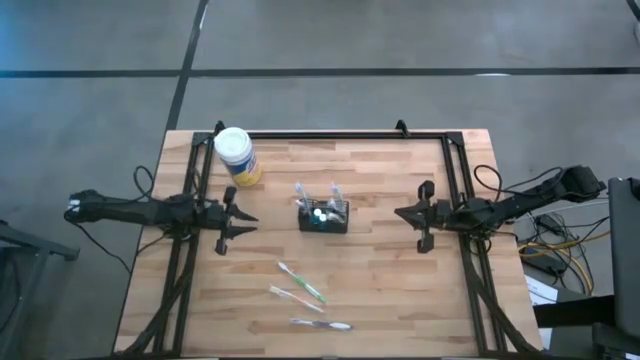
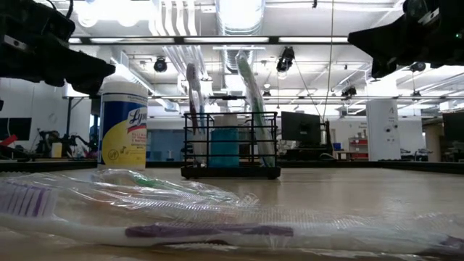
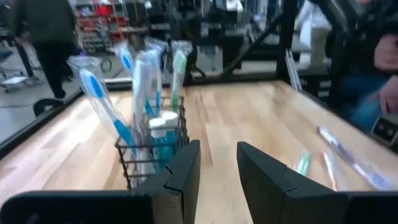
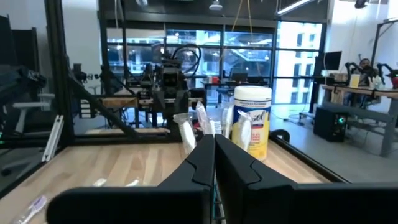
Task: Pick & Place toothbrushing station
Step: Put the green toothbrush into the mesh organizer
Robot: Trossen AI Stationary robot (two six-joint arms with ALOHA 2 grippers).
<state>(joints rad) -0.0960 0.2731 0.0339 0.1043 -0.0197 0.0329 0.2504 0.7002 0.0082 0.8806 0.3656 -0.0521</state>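
Observation:
The toothbrushing station (image 1: 323, 217), a small black wire caddy, stands on its base mid-table, holding several wrapped toothbrushes upright and a teal tube. It also shows in the low view (image 2: 230, 148) and the left wrist view (image 3: 152, 155). My left gripper (image 1: 250, 218) hovers left of the caddy, pointing at it, with its fingers (image 3: 217, 168) a little apart and empty. My right gripper (image 1: 399, 212) hovers right of the caddy, pointing at it, with its fingers (image 4: 214, 155) shut and empty. In the right wrist view these fingers hide most of the caddy.
A white-capped, yellow-labelled round jar (image 1: 237, 155) stands at the far left, behind my left gripper. Three wrapped toothbrushes (image 1: 302, 283), (image 1: 295, 297), (image 1: 322, 325) lie on the wood toward the near edge. A black frame (image 1: 455, 180) borders the table. A person (image 3: 385, 56) is beyond the right side.

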